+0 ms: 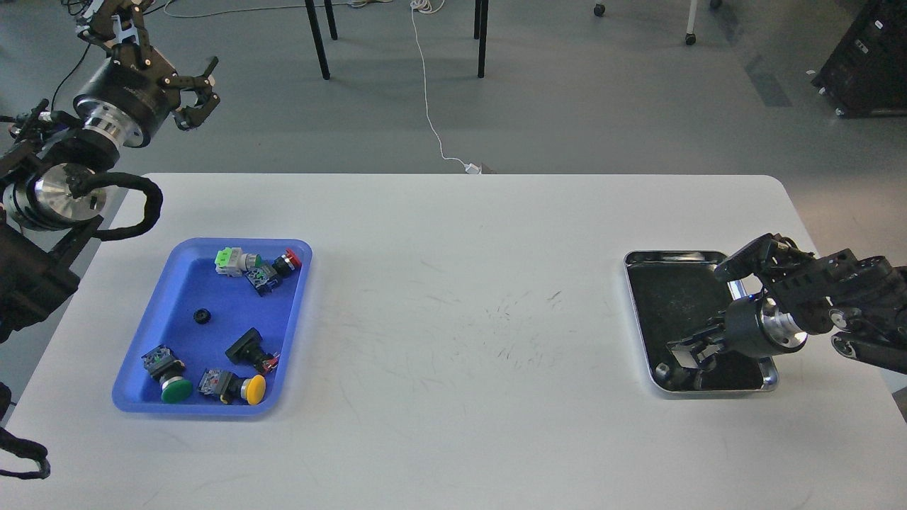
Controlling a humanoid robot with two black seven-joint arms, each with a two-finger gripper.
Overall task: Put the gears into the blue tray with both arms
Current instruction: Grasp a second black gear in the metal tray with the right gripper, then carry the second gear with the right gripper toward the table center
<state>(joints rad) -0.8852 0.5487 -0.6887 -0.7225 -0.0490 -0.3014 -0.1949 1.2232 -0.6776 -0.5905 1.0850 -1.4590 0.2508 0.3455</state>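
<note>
The blue tray (186,287) lies on the left of the white table. One tiny black gear (203,316) rests on its floor among several push-button switches. My left gripper (196,93) hangs high beyond the table's far left corner, well away from the tray, open and empty. My right gripper (686,358) reaches low into the near end of the steel tray (698,253) on the right. Its dark fingers blend into the tray's dark bottom. A small greyish piece (662,370) lies by the fingertips in the tray's near-left corner; I cannot tell what it is.
Switches with green (176,389), yellow (255,389) and red (292,258) caps lie inside the blue tray. The white table (460,354) stretches between the two trays. Chair legs and a white cable stand on the floor behind the table.
</note>
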